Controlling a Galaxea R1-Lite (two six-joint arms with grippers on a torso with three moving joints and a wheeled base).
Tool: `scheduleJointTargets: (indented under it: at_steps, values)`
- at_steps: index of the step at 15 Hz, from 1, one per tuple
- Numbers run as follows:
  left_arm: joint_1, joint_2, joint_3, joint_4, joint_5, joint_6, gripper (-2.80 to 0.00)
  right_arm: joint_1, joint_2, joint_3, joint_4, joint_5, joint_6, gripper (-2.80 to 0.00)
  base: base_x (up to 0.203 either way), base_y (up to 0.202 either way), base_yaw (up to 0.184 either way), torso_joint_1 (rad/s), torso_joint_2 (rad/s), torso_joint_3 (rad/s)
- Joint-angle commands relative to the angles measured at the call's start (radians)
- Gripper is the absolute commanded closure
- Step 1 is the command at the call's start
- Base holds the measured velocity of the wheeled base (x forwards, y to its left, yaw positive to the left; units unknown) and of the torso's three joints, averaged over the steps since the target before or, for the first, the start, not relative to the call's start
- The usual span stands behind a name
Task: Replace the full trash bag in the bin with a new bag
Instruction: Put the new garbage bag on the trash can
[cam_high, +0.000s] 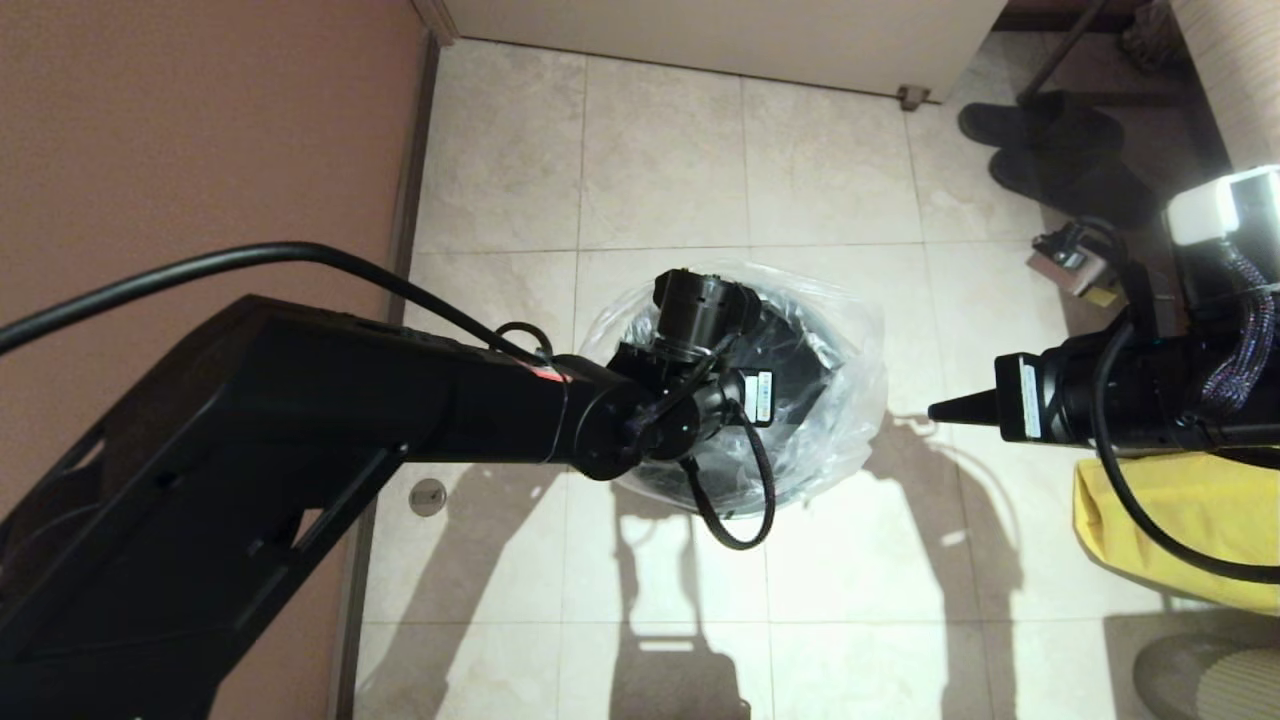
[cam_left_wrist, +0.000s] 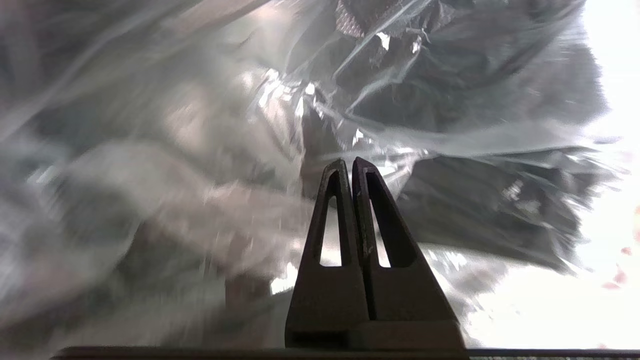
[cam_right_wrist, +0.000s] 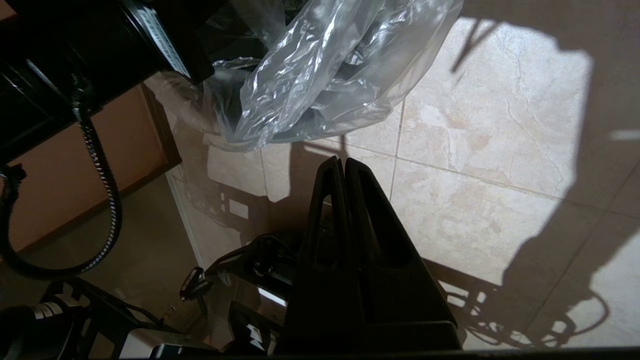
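A: Start at the left of the head view. What is the big black arm doing?

B: That is the left arm, reaching across to the middle of the frame. Its left tool (cam_left_wrist: 352, 165) is down inside the bin (cam_high: 800, 375), and in the left wrist view its two fingers are pressed together with nothing pinched between them, only crinkled film all around.

A: So where is the new bag (cam_high: 850, 380)?

B: Centre of the frame, draped over the bin's mouth, with its clear film spilling past the rim onto the tiled floor (cam_high: 660, 170) side. The wrist view is smeared, so I'd only say the bag looks pushed partway in, not seated.

A: How will it handle?

B: Very light, soft and slippery, I'd judge; it will crumple instead of holding a shape, and thin film may tear on a hard pull. The loose edge hanging outside the rim seems the place to pinch, then stretch it over the lip.

A: And further right?

B: The right tool (cam_high: 935, 410) hovers just beside the bag's right edge, fingers together too, holding nothing. Below it, at the right edge, lies the yellow bag (cam_high: 1180, 520).
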Motion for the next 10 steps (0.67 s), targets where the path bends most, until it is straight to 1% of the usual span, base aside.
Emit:
scheduleJointTargets:
  at_steps: [1, 3, 5, 6, 8, 9, 10]
  values:
    - [-0.011, -0.047, 0.029, 0.003, 0.007, -0.017, 0.0, 0.008, -0.007, -0.001, 0.018, 0.002, -0.007, 0.0, 0.0, 0.0, 0.0, 0.0, 0.0, 0.0]
    - [-0.033, -0.098, 0.091, 0.005, 0.023, -0.047, 0.0, 0.018, -0.002, 0.0, 0.025, 0.002, -0.018, 0.0, 0.0, 0.0, 0.0, 0.0, 0.0, 0.0]
    - [-0.054, -0.131, 0.145, 0.009, 0.025, -0.094, 0.0, 0.028, 0.011, 0.005, 0.024, 0.002, -0.019, 0.0, 0.0, 0.0, 0.0, 0.0, 0.0, 0.0]
    - [-0.062, -0.136, 0.169, 0.009, 0.024, -0.104, 0.0, 0.03, 0.013, 0.012, 0.021, 0.002, -0.023, 0.0, 0.0, 0.0, 0.0, 0.0, 0.0, 0.0]
    - [-0.079, -0.157, 0.197, 0.017, 0.021, -0.143, 0.0, 0.037, 0.025, 0.026, 0.017, 0.003, -0.055, 0.0, 0.0, 0.0, 0.0, 0.0, 0.0, 0.0]
    - [-0.091, -0.169, 0.207, 0.033, 0.02, -0.155, 0.0, 0.041, 0.037, 0.031, 0.017, 0.003, -0.058, 0.0, 0.0, 0.0, 0.0, 0.0, 0.0, 0.0]
    - [-0.107, -0.176, 0.217, 0.051, 0.019, -0.181, 0.0, 0.052, 0.043, 0.037, 0.017, 0.003, -0.06, 0.0, 0.0, 0.0, 0.0, 0.0, 0.0, 0.0]
